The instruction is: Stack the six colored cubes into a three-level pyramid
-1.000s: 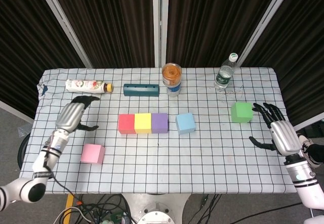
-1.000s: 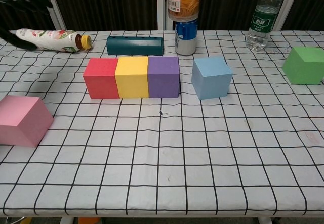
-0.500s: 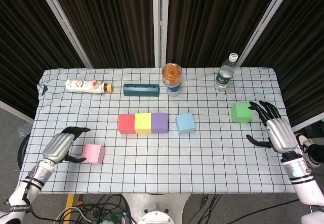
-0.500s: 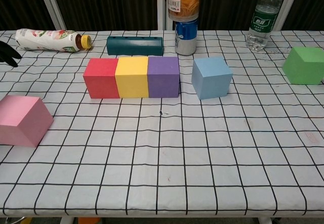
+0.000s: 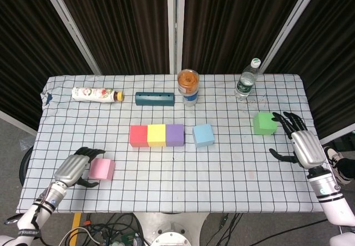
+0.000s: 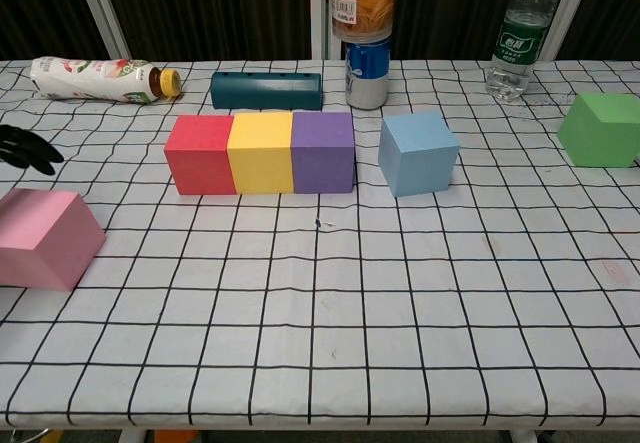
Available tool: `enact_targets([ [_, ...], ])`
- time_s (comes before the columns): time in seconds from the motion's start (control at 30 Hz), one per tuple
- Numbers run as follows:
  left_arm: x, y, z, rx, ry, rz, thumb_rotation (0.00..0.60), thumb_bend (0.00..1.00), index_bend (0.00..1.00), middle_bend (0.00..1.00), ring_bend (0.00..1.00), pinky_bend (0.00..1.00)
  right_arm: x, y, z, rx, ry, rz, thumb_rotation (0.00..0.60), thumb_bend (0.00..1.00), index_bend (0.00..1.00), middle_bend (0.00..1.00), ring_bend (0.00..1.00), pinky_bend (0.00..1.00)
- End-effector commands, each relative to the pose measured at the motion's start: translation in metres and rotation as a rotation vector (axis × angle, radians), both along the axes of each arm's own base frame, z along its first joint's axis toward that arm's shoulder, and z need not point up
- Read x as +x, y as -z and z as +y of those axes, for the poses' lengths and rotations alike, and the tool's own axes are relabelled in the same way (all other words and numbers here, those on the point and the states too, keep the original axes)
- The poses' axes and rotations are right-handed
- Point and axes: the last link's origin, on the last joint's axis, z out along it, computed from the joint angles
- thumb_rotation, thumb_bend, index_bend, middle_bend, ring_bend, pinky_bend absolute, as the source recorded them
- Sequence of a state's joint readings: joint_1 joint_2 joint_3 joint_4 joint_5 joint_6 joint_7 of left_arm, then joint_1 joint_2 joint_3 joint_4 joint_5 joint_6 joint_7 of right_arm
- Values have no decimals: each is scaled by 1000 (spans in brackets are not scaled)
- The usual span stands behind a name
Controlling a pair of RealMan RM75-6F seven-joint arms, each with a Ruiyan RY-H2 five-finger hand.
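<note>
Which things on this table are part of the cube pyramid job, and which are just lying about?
For the job: red cube, yellow cube, purple cube, blue cube, green cube, pink cube.

Lying about: lying drink bottle, teal block, blue can with a jar on top, water bottle.
</note>
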State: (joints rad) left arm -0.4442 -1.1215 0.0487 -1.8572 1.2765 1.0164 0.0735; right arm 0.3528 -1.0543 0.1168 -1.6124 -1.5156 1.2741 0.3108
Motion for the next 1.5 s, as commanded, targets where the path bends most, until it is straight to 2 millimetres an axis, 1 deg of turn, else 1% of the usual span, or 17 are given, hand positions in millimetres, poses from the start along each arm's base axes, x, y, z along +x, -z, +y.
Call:
enact_targets([
  [0.03, -2, 10, -2, -13, -3, 11, 600, 91, 153, 158, 131, 88, 0, 0, 0, 0, -1, 0, 600, 176, 0, 184, 7, 0],
  [0.13, -3, 20, 0, 4, -3, 10, 600, 91, 174, 188, 131, 91, 0, 0, 1, 0, -2, 0, 600, 176, 0, 185, 7, 0],
  [0.2, -2, 27, 3, 41, -2, -9, 600, 90, 216, 226, 142, 93, 1, 0, 2, 0, -2, -3, 600, 176, 0, 185, 7, 0],
  [0.27, -2, 32, 5, 74, -4, -26, 600, 91, 288, 305, 201, 93, 1, 0, 2, -3, -4, -7, 600, 176, 0, 186, 7, 0],
  [0.33, -1, 33, 7, 90, -7, -40, 600, 92, 359, 402, 280, 94, 2, 0, 3, -6, -6, -9, 600, 176, 0, 186, 7, 0],
  [0.37, 1, 31, 9, 108, -5, -56, 600, 93, 382, 435, 306, 97, 2, 0, 3, -7, -7, -10, 600, 176, 0, 186, 7, 0],
  [0.43, 4, 24, 12, 142, 6, -69, 600, 94, 403, 470, 346, 116, 3, -1, 4, -9, -9, -11, 600, 176, 0, 186, 7, 0],
  [0.53, 11, 6, 19, 190, 37, -68, 600, 94, 412, 499, 393, 132, 4, -3, 5, -14, -14, -13, 600, 176, 0, 187, 7, 0],
  [0.6, 21, -8, 28, 229, 59, -87, 600, 93, 412, 505, 398, 132, 4, -4, 6, -18, -15, -11, 600, 176, 0, 187, 7, 0],
  [0.7, 38, -26, 47, 258, 80, -112, 600, 92, 411, 505, 398, 132, 4, -5, 7, -23, -16, -13, 600, 176, 0, 187, 7, 0],
  [0.77, 50, -33, 65, 260, 84, -129, 600, 92, 407, 505, 398, 132, 5, -6, 8, -26, -19, -13, 600, 176, 0, 187, 7, 0],
  [0.83, 62, -36, 80, 245, 84, -142, 600, 92, 401, 505, 398, 133, 6, -6, 9, -28, -20, -13, 600, 176, 0, 187, 6, 0],
  [0.87, 71, -35, 89, 225, 85, -151, 600, 93, 398, 505, 398, 134, 6, -6, 9, -27, -20, -14, 600, 176, 0, 187, 7, 0],
  [0.97, 90, -29, 109, 165, 89, -158, 600, 93, 395, 505, 398, 137, 5, -5, 10, -26, -15, -13, 600, 176, 0, 187, 7, 0],
  [1.13, 116, -14, 136, 97, 97, -116, 600, 92, 374, 500, 398, 137, 4, -5, 11, -27, -11, -13, 600, 176, 0, 187, 7, 0],
  [1.27, 132, -4, 150, 83, 102, -81, 600, 93, 347, 497, 397, 137, 4, -5, 11, -28, -9, -13, 600, 176, 0, 187, 7, 0],
  [1.5, 153, 12, 159, 74, 82, -51, 600, 92, 331, 494, 397, 139, 2, -5, 11, -24, -5, -20, 600, 176, 0, 186, 7, 0],
])
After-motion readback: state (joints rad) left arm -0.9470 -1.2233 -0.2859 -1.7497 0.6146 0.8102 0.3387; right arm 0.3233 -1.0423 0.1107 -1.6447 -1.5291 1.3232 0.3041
